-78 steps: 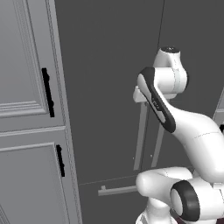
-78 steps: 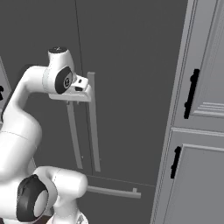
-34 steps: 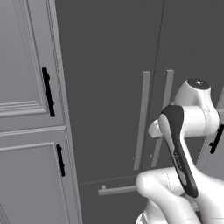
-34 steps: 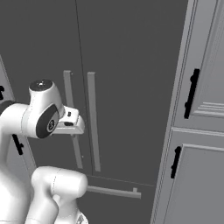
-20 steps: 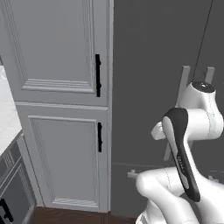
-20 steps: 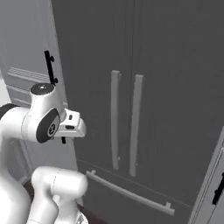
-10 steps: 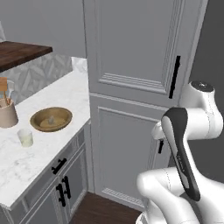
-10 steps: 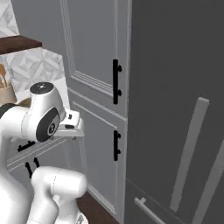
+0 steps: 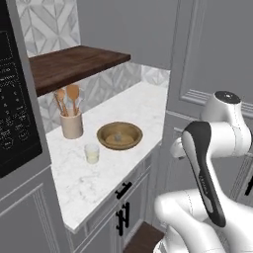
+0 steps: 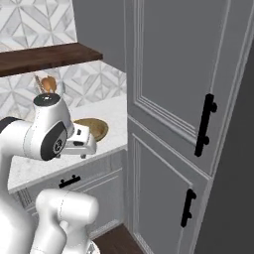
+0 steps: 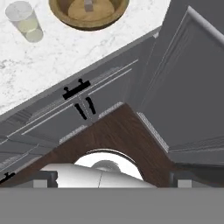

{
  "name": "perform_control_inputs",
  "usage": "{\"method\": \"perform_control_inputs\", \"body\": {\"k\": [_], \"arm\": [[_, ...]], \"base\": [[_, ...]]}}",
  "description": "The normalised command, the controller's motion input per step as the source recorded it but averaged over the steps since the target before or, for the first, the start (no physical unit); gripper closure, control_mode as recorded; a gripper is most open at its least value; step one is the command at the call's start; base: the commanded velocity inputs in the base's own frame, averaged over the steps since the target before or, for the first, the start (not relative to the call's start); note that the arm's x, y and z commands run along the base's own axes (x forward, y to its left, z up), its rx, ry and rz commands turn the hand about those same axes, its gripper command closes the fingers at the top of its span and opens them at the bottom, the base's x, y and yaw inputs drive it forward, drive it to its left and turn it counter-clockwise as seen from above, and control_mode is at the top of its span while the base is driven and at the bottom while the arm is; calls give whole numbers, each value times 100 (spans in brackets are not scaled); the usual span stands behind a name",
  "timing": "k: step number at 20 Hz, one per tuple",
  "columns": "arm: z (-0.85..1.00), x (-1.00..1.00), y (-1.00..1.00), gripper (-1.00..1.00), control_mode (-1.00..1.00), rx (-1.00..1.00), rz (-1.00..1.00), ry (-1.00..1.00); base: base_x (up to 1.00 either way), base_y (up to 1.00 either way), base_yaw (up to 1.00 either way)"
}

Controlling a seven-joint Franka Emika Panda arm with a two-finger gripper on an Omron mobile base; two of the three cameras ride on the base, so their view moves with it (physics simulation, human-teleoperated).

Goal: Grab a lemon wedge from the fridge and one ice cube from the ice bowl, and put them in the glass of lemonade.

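Observation:
On the white marble counter [image 9: 133, 106] stands the glass of lemonade [image 9: 92, 152], small and clear with pale yellow liquid. Right behind it is the wide tan ice bowl [image 9: 119, 136]. In the hand view, the glass [image 11: 25, 20] and the bowl [image 11: 89, 13] lie at the top, with a small grey ice cube [image 11: 89, 5] in the bowl. My gripper [image 11: 112, 178] is open and empty. It hangs off the counter's front edge and looks down at the floor. The fridge [image 10: 238, 198] is a dark strip at the far right. The lemon wedge is out of view.
A tan crock with wooden spoons [image 9: 71, 123] stands left of the bowl, under a dark wooden shelf [image 9: 74, 64]. A black appliance panel [image 9: 15, 99] borders the counter's left. Tall grey cabinet doors with black handles [image 10: 206, 124] rise right of the counter. Drawers [image 11: 78, 100] sit below it, above the brown floor [image 11: 118, 131].
The base has turned and driven left, so both base views swept from the fridge past the tall cabinets to the counter. The arm keeps its folded pose and the gripper stays open.

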Motion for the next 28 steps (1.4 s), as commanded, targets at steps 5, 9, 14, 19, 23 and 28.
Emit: {"method": "perform_control_inputs", "body": {"k": [5, 9, 14, 19, 23, 28], "arm": [[0, 0, 0, -100, 100, 0, 0, 0], [0, 0, 0, -100, 100, 0, 0, 0], [0, 0, 0, -100, 100, 0, 0, 0], [0, 0, 0, -100, 100, 0, 0, 0], [0, 0, 0, -100, 100, 0, 0, 0], [0, 0, 0, -100, 100, 0, 0, 0]], "base": [[56, 23, 38], [51, 2, 37], [38, -8, 34], [35, -13, 33], [3, -36, 27], [1, -47, 21]]}}
